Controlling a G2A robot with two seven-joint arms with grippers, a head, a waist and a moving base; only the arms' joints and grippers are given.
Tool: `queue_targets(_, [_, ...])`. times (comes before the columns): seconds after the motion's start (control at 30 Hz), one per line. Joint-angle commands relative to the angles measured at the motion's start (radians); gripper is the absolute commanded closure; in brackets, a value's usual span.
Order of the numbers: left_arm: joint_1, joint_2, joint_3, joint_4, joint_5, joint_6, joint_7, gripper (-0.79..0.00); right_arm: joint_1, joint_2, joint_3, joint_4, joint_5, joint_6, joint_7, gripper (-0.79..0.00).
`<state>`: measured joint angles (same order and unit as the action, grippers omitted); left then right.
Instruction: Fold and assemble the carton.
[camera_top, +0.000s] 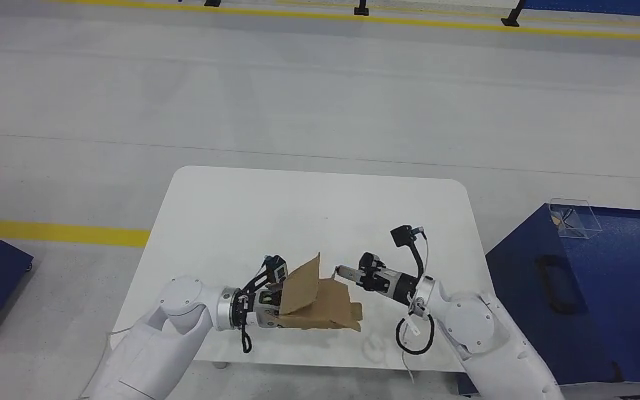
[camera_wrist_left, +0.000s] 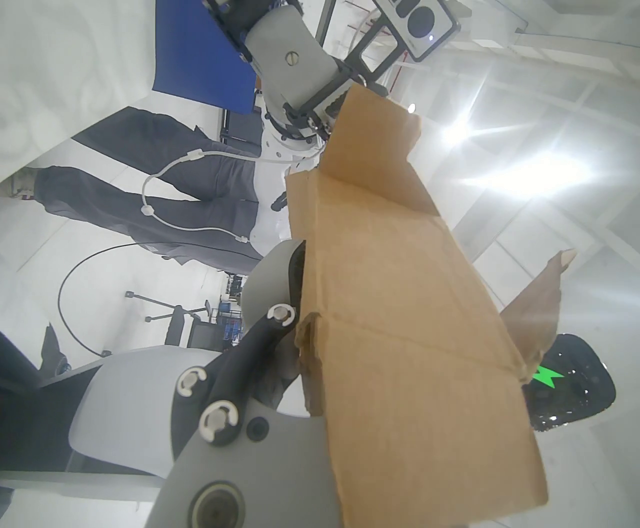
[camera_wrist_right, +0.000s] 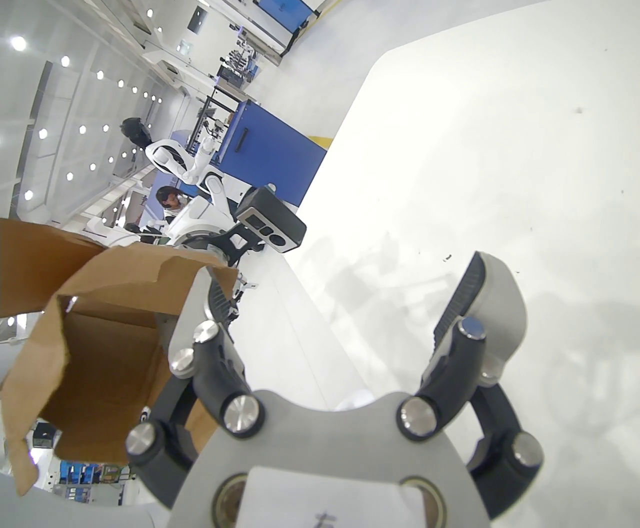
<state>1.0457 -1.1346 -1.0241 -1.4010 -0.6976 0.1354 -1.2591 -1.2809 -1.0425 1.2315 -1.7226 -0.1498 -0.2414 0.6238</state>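
The carton (camera_top: 322, 298) was plain brown corrugated board, matte and creased along its scored folds. It was part-opened into a rough tube with 1 flap standing up. It was over the front edge of the smooth, white, round-cornered table (camera_top: 300, 205), between the 2 arms. The left gripper (camera_top: 268, 292) pinched 1 wall of it. The right gripper (camera_wrist_right: 345, 272), grey metal with black ribbed pads (camera_wrist_right: 452, 300), stood spread wide, 1 finger just beside the carton's open mouth.
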Motion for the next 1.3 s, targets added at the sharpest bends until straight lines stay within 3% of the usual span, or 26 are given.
queue_targets(0.0, [-0.003,-0.001,0.005,0.010,-0.007,0.015,-0.004,0.000,-0.020,0.005,0.034,-0.019,0.015,-0.008,-0.001,-0.785])
queue_targets(0.37, [-0.037,-0.013,0.040,0.064,-0.072,0.140,0.018,0.000,-0.155,0.021,0.133,-0.163,-0.010,-0.081,-0.026,-0.785])
queue_targets(1.27, [-0.016,-0.016,0.064,0.009,0.006,0.044,0.076,0.000,-0.073,0.004,0.018,-0.079,-0.007,-0.052,0.030,-0.785])
